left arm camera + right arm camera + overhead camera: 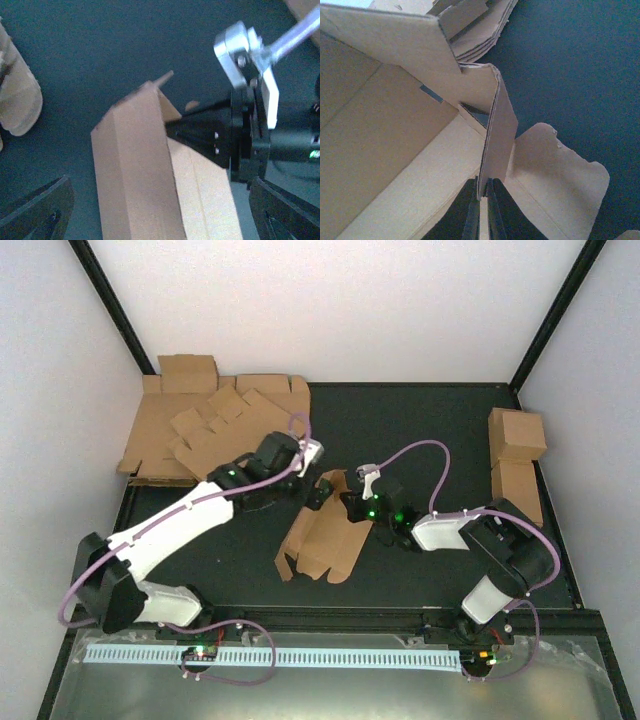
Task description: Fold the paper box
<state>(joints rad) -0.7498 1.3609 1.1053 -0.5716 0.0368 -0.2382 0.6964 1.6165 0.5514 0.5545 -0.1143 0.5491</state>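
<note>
Box point(322, 538), half folded, lies mid-bench point(440, 430) seen from above, with the left pincer point(314, 494) at its far end, the right pincer point(352, 505) just right of that, and a stack of flat sheets point(190, 435) far left. In the left wrist view that pincer is spread wide, both fingers clear of the box between them. In the right wrist view that pincer is pinched tight on an upright flap point(497, 135) of the box.
</note>
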